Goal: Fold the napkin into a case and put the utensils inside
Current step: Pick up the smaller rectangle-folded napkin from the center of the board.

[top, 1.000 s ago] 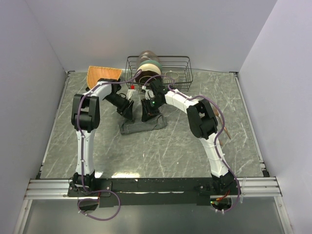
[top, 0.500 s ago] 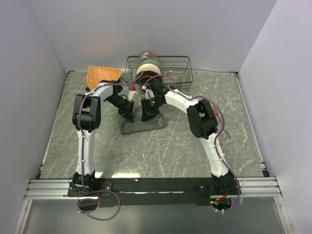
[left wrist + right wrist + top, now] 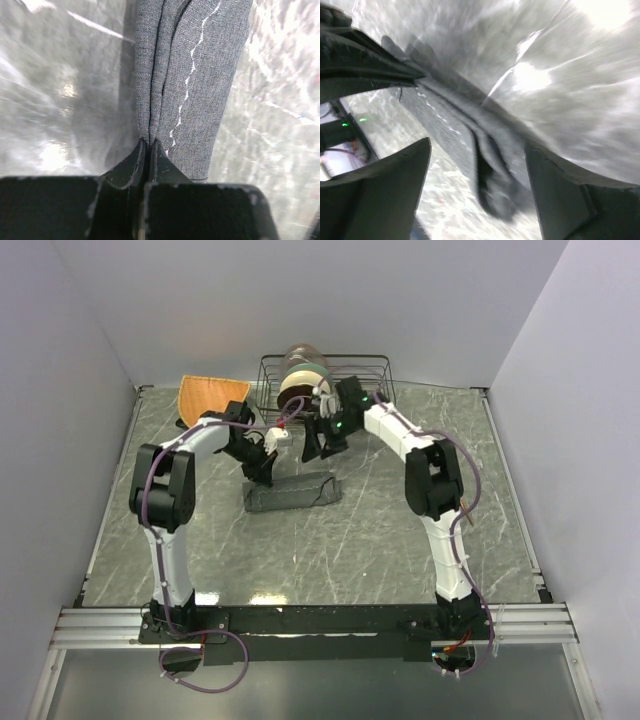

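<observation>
The dark grey napkin [image 3: 292, 492] lies on the marble table as a long narrow folded case with layered edges. My left gripper [image 3: 263, 472] is at its left end. In the left wrist view the jaws are shut, with the fingertips [image 3: 148, 143] pinching the fold of the napkin [image 3: 192, 75]. My right gripper [image 3: 322, 446] hangs open above the far side of the cloth, close to the rack. Its fingers [image 3: 395, 185] stand wide apart over the napkin [image 3: 485, 150], touching nothing. I cannot make out the utensils in any view.
A black wire rack [image 3: 370, 375] holding stacked dishes [image 3: 300, 375] stands at the back, just behind the right gripper. An orange woven mat [image 3: 210, 395] lies at the back left. Pale walls close in the table on three sides.
The right gripper has opened, let go of the cloth and moved back toward the rack. The left gripper has shut at the napkin's left end. The napkin now lies flatter and straighter.
</observation>
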`<act>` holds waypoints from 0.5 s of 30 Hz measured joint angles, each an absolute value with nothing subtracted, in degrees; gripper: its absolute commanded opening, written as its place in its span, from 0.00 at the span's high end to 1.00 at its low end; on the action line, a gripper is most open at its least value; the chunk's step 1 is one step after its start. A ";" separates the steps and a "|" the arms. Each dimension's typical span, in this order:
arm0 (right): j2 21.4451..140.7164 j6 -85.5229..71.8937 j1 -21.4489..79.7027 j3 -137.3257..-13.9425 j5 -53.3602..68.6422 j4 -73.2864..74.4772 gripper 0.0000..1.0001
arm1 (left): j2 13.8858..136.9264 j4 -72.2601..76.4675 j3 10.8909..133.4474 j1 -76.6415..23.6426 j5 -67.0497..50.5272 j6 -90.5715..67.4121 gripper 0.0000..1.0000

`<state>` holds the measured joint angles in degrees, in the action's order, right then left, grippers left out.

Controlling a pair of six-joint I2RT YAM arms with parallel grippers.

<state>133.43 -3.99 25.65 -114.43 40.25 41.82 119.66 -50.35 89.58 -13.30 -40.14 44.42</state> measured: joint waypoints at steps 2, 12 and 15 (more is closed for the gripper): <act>132.31 0.40 24.05 -116.73 40.16 43.24 0.04 | 116.42 -47.29 86.72 -14.17 -38.15 45.78 0.99; 131.59 18.50 26.52 -124.73 41.95 48.80 0.00 | 104.01 -33.23 72.51 -18.06 -31.09 50.28 0.99; 131.72 22.22 28.36 -124.60 43.40 49.91 0.00 | 101.93 -30.61 70.06 -18.55 -30.26 50.81 0.99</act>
<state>131.72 22.22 28.36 -124.60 43.40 49.91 101.93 -30.61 70.06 -18.55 -30.26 50.81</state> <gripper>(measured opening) 0.996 0.039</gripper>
